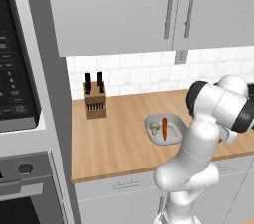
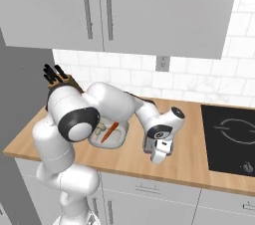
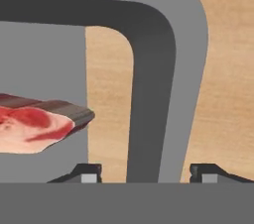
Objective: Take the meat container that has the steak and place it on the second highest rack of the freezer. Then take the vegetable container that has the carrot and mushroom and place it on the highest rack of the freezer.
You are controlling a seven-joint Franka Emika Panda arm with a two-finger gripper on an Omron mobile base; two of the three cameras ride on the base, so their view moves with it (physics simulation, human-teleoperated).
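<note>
The dark-grey meat container [image 3: 151, 94] sits close under the hand on the wooden counter, with the red steak [image 3: 30, 129] lying inside at the left. My gripper [image 3: 146, 172] is open, its two tips either side of the tray's right wall. In the right base view the gripper [image 2: 157, 158] hangs low over the counter's front, right of the paler vegetable tray [image 2: 119, 140]. That tray holds the carrot [image 2: 109, 132] and the mushroom [image 2: 101, 128]. From the left I see the same tray [image 1: 173, 121], carrot [image 1: 164, 129] and mushroom [image 1: 155, 128]. The freezer is out of view.
A knife block [image 1: 95, 100] stands at the back of the counter by the tiled wall. A black cooktop [image 2: 231, 137] lies at the right. Grey wall cabinets [image 1: 124, 5] hang above, and a built-in oven column [image 1: 20, 119] closes the left.
</note>
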